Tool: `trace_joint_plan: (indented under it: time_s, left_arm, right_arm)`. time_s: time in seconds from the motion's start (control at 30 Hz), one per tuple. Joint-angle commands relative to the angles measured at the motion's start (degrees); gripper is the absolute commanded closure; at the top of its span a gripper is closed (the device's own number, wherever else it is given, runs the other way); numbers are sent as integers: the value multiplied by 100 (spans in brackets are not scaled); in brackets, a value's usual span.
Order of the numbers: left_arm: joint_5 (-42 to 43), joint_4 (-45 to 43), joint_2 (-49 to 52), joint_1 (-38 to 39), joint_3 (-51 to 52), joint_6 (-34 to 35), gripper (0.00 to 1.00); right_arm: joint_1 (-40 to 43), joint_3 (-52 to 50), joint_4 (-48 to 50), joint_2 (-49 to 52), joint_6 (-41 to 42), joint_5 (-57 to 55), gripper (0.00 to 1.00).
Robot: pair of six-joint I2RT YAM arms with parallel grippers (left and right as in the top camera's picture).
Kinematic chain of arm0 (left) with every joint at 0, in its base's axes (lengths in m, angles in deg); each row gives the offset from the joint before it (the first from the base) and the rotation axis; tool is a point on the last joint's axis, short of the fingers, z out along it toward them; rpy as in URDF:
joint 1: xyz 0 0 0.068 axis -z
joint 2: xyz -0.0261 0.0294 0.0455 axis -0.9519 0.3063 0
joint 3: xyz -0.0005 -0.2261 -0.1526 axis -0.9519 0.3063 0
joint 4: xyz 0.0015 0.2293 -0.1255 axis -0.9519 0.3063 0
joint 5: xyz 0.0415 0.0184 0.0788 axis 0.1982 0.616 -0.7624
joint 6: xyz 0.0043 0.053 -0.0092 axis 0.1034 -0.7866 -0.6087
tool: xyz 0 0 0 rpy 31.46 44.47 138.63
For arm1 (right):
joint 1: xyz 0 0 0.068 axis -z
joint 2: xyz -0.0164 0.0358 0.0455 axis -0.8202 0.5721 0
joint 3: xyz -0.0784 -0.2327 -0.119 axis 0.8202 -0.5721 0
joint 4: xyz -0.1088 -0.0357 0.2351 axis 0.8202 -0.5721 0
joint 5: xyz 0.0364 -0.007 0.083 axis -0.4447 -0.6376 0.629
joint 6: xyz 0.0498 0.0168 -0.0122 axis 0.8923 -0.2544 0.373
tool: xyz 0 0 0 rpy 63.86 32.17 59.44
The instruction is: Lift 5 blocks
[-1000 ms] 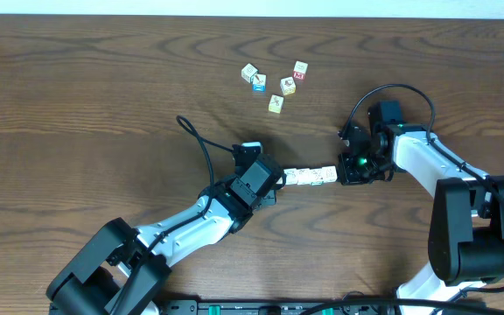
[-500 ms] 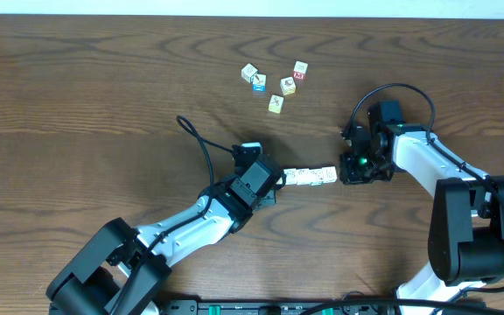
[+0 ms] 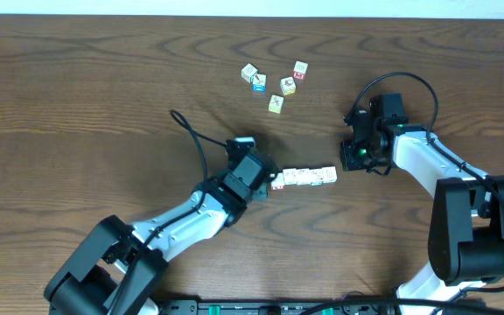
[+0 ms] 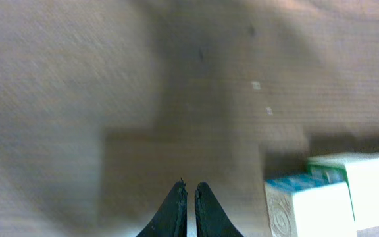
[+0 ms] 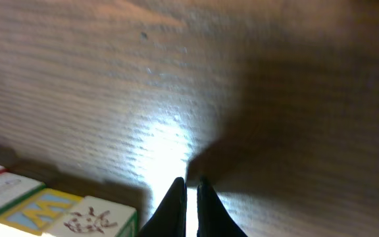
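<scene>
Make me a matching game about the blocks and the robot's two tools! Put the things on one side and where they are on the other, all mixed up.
Things:
1. row of blocks
2. loose blocks
3. left tool
4. right tool

Places and states:
A. shut and empty, beside the row's left end
B. lined up end to end between the two tools
C. shut and empty, a little apart from the row's right end
D. scattered farther back, away from both tools

Pairs: 1-B, 2-D, 3-A, 4-C
</scene>
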Motion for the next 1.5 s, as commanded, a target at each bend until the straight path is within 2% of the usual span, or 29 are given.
trace_joint_plan:
  time_s: [0.0,0.5,0.73,0.87,1.1,1.47]
  left_arm:
    - [-107,-101,83,-251,35,-264,92]
    - [105,-682,83,-439,35,-509,92]
    - [76,-713,83,-682,35,-573,93]
    - [83,-518,76,-1198,35,-573,92]
    - [592,-243,66,-2057,35,-809,92]
    - [592,-63,66,-2271,35,-813,93]
  right_arm:
    - [-61,-9,59,44,57,170,95]
    - [-186,-9,625,44,179,1390,98]
    - [-844,4,1036,44,581,1130,98]
    - [-1172,72,1145,44,857,448,99]
    - [-1255,94,1143,44,964,367,99]
    - [-1484,94,1259,44,1115,310,99]
